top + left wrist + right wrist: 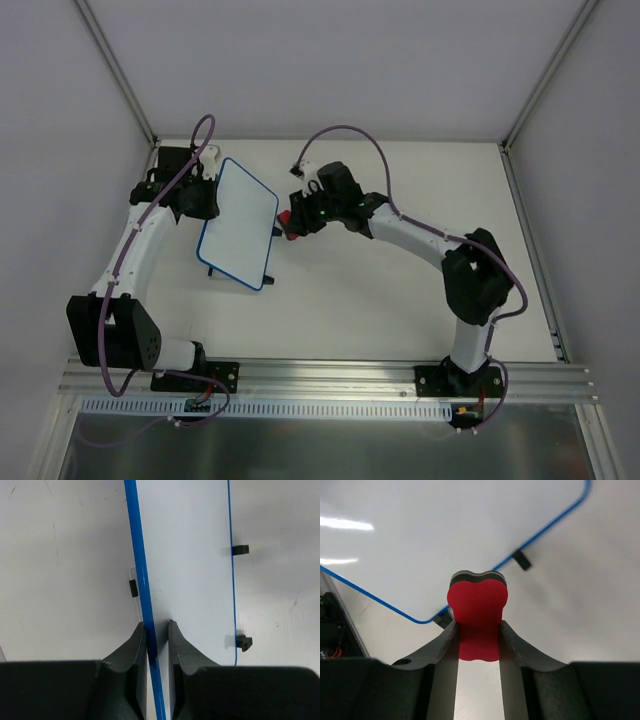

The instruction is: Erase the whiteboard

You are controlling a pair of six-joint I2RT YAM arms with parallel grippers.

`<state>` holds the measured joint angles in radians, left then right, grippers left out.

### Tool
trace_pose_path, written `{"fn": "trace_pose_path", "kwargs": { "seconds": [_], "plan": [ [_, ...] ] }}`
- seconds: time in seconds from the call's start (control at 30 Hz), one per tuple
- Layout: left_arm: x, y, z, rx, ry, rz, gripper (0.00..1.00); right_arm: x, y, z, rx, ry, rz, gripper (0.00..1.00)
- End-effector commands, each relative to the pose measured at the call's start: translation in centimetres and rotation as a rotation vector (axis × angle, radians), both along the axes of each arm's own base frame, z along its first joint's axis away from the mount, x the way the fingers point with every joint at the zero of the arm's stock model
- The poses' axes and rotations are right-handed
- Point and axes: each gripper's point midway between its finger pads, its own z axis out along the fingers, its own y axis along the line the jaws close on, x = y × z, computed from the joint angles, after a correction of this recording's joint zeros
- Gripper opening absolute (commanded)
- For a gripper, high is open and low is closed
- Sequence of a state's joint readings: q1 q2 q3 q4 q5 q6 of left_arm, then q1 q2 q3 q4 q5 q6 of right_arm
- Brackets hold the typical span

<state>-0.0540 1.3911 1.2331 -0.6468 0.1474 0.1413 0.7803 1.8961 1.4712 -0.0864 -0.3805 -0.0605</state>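
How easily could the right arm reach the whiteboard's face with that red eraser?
Probably easily. The right gripper holds the red eraser right at the edge of the whiteboard. Nothing lies between them, and the left gripper clamps the opposite rim, leaving the face bare.

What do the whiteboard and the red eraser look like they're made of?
The whiteboard: smooth glossy white panel, light streaks reflect on it; thin blue rim, probably plastic. The eraser: matte red face on a dark backing layer, likely foam or felt.
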Motion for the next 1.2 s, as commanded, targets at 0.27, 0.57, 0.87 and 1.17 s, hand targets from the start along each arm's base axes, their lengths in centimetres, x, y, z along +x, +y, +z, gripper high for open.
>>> {"fn": "trace_pose_path", "kwargs": {
  "seconds": [0.27, 0.57, 0.87, 1.17],
  "plan": [
    [-5.3, -0.7, -8.3, 0.135, 0.451, -0.185, 0.00, 0.6, -17.7, 0.1, -0.144, -0.133, -0.447, 0.00],
    [-1.9, -1.1, -7.6, 0.158, 0.388, -0.236, 0.00, -1.1, -26.6, -3.2, -0.329, -0.092, -0.734, 0.03],
    [-1.9, -1.0, -5.9, 0.167, 0.330, -0.209, 0.22, -1.6, -27.8, -6.8, -0.405, 0.054, -0.789, 0.05],
    [-1.4, -0.4, -4.2, 0.175, 0.277, -0.128, 0.54, -1.0, -27.2, -10.9, -0.487, 0.165, -0.797, 0.05]
  ]
}}
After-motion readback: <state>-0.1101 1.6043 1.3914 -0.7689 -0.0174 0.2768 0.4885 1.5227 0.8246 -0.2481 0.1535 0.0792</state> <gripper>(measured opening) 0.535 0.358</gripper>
